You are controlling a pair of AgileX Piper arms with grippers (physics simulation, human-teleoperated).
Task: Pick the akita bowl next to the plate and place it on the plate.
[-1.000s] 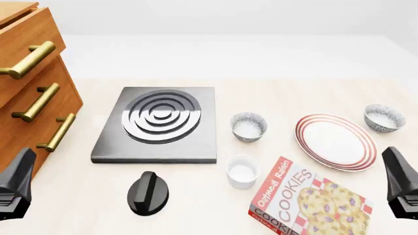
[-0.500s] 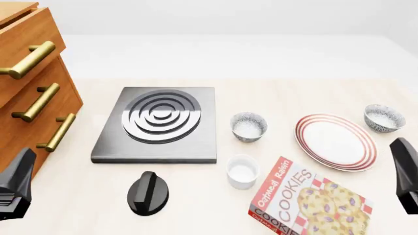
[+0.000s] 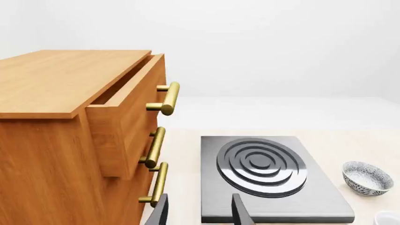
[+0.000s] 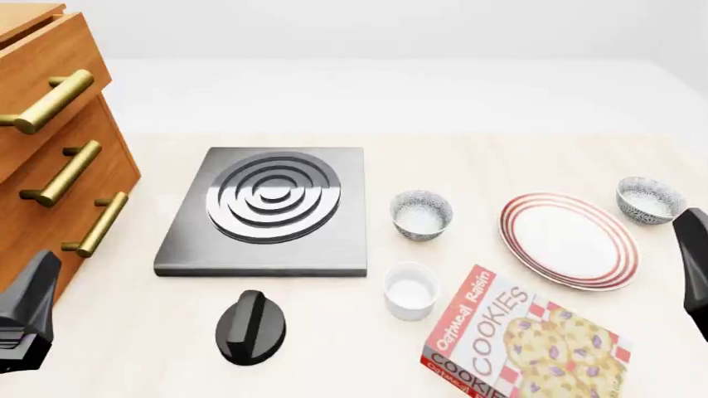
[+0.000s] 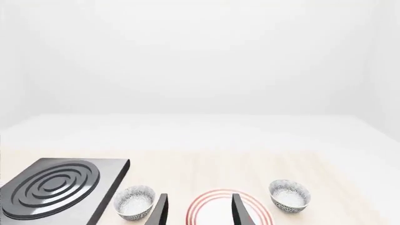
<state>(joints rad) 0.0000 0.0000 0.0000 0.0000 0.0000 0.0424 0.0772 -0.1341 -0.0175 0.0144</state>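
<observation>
My left pincer point(image 4: 25, 319) hangs released beside the drawers point(image 4: 55, 141); one speckled bowl point(image 4: 422, 214) sits left of the plate point(image 4: 569, 240), the akita bowl point(image 4: 651, 199) just off its far-right rim, by my released right pincer point(image 4: 695, 269)

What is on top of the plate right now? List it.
Nothing rests on the plate; its white face is bare. Both akita bowls stand on the table beside it. Its underside cannot be seen.

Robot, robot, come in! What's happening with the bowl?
Both grippers open, empty. Akita bowl on table beside plate, untouched. Nothing blocking it.
</observation>
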